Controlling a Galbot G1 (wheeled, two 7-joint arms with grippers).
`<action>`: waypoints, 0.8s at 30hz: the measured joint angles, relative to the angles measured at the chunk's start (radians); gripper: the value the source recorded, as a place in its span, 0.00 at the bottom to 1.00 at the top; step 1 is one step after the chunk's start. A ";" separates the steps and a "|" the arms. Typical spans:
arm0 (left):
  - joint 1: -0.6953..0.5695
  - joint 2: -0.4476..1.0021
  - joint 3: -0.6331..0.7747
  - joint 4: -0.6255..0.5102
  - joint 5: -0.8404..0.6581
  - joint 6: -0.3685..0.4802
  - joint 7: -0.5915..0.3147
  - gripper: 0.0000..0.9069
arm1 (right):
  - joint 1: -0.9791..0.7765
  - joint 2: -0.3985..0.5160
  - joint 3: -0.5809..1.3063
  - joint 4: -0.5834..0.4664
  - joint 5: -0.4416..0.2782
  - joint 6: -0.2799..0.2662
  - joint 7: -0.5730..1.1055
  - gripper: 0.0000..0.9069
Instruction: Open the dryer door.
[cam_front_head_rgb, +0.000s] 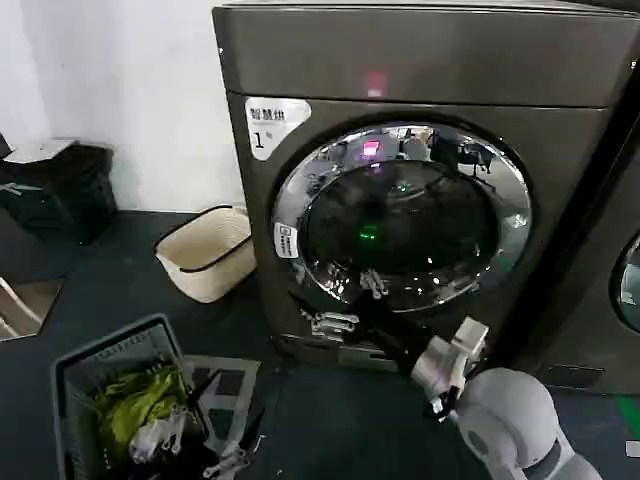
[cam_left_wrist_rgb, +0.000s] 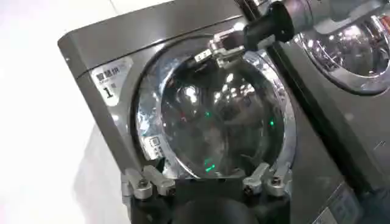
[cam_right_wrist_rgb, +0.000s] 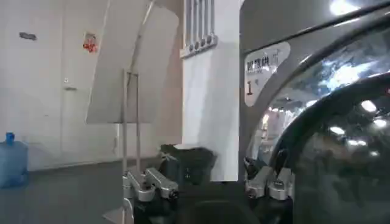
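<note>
Nearest the robot, the left gripper hangs low over a grey basket of green laundry, well apart from the machines, its jaws spread open with nothing between them. Farther forward, the right gripper reaches toward the lower left edge of the dryer door, its fingers wide apart, both of them still short of the door. The door sits shut and flush in the front of the dryer, with a cream basket on the floor just to the dryer's left.
</note>
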 joint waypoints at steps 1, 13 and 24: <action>0.000 0.000 0.000 -0.001 0.000 0.000 0.000 1.00 | 0.002 -0.002 0.002 -0.007 -0.019 0.015 -0.004 1.00; 0.005 -0.001 -0.006 -0.018 -0.009 -0.004 0.000 1.00 | 0.036 -0.013 -0.011 -0.139 -0.074 0.145 -0.015 1.00; 0.021 -0.004 -0.022 -0.042 -0.022 -0.021 0.000 1.00 | 0.115 -0.029 -0.059 -0.259 -0.047 0.188 -0.016 1.00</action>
